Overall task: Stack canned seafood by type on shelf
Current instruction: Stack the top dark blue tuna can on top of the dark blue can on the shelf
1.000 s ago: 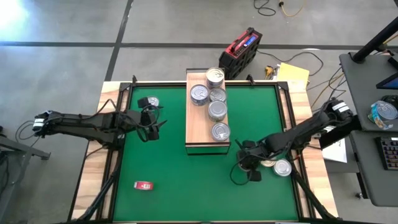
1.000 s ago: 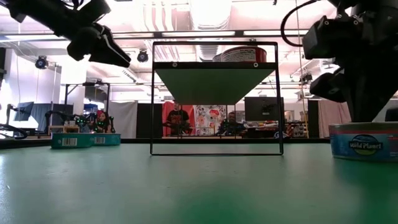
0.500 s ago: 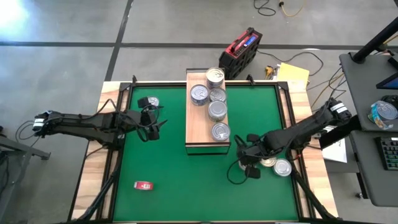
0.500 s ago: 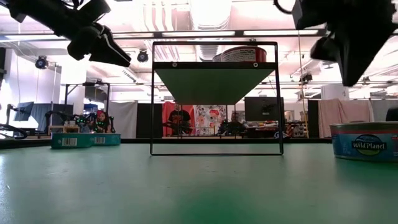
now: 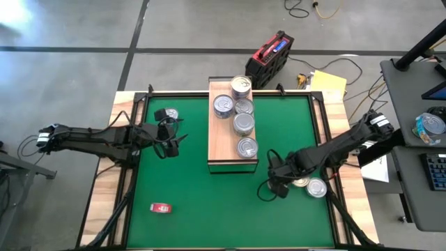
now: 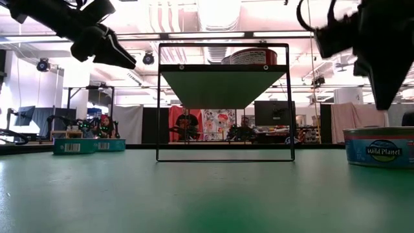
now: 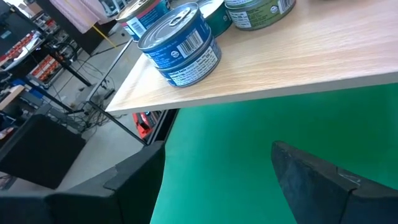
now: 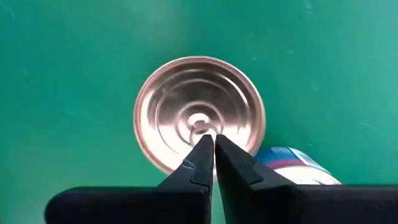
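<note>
Partway through the task, reading left to right: one can [image 5: 170, 113] lies off the shelf on the green tabletop [image 5: 195, 202] just beside the waiting left end effector [image 5: 172, 142], whose fingers stand apart, and a small red flat object [image 5: 161, 207] lies nearer the front. At centre, the shelf [image 5: 220, 143] carries five visible tins [image 5: 237, 104], possibly more where stacked. At right, the right end effector [image 8: 208, 163], fingers pressed together and empty, hovers over a gold-lidded can [image 8: 199, 112], with a silver-lidded can [image 5: 317, 187] beside it, so at least three tins remain unshelved.
</note>
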You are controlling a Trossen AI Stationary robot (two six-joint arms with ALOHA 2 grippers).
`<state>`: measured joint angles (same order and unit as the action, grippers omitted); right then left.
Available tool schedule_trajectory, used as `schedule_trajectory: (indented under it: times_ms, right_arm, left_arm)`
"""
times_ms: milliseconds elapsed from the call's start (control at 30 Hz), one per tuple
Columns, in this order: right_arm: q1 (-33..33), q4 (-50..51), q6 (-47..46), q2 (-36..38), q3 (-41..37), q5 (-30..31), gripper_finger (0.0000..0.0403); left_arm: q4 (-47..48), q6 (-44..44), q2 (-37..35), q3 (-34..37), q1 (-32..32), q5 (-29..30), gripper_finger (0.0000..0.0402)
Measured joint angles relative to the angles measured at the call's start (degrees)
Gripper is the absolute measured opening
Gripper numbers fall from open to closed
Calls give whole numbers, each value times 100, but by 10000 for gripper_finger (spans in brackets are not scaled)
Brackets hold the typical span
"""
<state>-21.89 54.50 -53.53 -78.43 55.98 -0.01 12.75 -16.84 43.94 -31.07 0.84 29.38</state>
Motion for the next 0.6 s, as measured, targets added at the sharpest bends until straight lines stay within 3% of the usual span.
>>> schedule_trajectory:
  times_ms: [200,600]
  right_arm:
    - [0,-1075,-4,-2,-572,4,9]
    - [-63,-1697,-7,-11,-825,9,9]
  left_arm:
    - [-13,53,0,0,0,-2,277]
    - [-34,133,0,0,-1,-2,277]
